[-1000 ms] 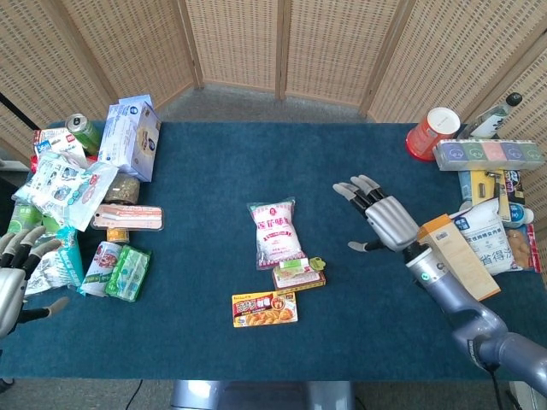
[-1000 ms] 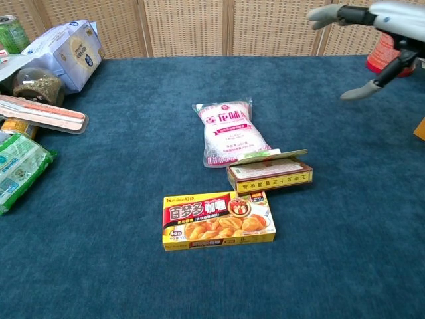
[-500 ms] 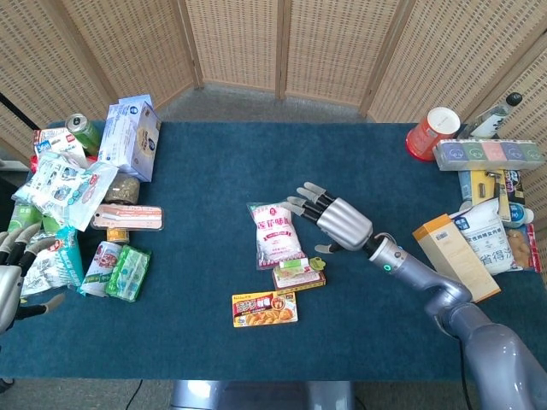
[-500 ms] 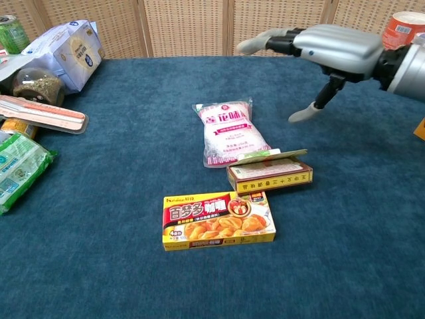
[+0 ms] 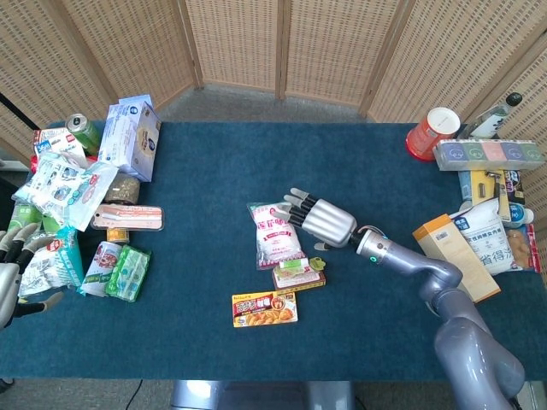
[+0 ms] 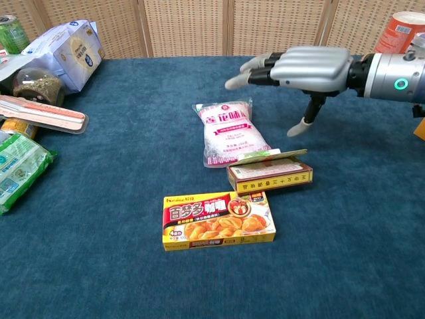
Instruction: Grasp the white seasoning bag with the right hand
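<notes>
The white seasoning bag (image 5: 276,234) (image 6: 230,132) with pink print lies flat near the middle of the blue table. My right hand (image 5: 320,222) (image 6: 299,70) hovers just right of and above the bag's upper edge, palm down, fingers spread and pointing left, thumb hanging down; it holds nothing. My left hand (image 5: 12,275) stays at the far left table edge, fingers apart, holding nothing; the chest view does not show it.
A small brown box (image 5: 298,274) (image 6: 269,174) touches the bag's lower right corner. A yellow curry box (image 5: 265,308) (image 6: 218,220) lies in front of it. Packets and a can (image 5: 84,132) crowd the left side; boxes and a red cup (image 5: 433,132) fill the right.
My right hand swept left from the table's right side to just above the bag's upper right edge, and dropped lower. The left hand barely moved.
</notes>
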Robot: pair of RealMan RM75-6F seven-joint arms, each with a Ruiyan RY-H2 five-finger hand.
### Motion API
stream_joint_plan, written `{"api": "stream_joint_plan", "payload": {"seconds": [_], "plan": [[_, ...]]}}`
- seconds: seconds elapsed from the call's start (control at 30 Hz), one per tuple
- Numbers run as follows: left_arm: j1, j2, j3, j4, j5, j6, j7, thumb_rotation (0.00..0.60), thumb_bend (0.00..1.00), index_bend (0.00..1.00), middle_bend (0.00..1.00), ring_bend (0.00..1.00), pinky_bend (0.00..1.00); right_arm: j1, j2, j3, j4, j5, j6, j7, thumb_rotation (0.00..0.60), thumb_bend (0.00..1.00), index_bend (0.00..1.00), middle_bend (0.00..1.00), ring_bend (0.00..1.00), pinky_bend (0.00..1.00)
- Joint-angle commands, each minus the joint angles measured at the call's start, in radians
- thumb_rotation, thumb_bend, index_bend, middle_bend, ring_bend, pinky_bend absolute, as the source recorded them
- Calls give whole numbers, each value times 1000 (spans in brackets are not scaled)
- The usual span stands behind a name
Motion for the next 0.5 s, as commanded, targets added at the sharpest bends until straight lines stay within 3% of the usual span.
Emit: {"api": "stream_joint_plan", "payload": {"seconds": [0.03, 0.5], "plan": [[-1, 2, 0, 1, -1, -2, -5, 600, 0, 217, 0, 0, 0, 11, -15, -31, 33, -15, -21, -14, 600, 0, 0, 0, 0, 0], [-10, -4, -5, 6, -28, -17, 4, 600, 0, 218, 0, 0, 0, 69, -51, -105, 96, -27, -56, -61, 600, 0, 0, 0, 0, 0]]}}
